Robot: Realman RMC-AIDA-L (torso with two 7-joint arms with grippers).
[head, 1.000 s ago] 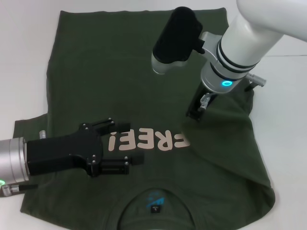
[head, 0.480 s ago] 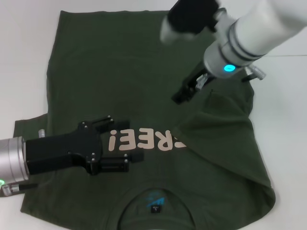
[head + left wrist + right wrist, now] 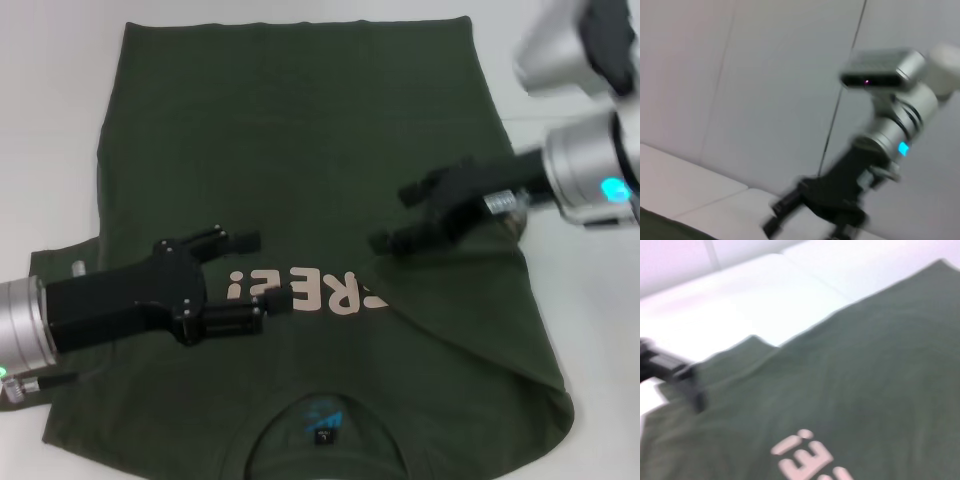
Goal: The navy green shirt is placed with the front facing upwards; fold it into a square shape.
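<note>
My right gripper [image 3: 405, 215] was spread open and empty, now swung level at the right-centre of the frame, after letting go of the sleeve flap and lifting off. My left gripper [image 3: 255, 270], fingers apart and holding nothing, hovered at lower left beside the lettering. The shirt [image 3: 290, 130] lay flat, its right side folded inward; left fold looked next.

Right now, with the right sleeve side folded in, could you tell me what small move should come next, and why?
Probably lower the open left gripper toward the left sleeve, since that side of the navy green shirt lies flat and unfolded. The right gripper is open and holds nothing above the folded edge.
</note>
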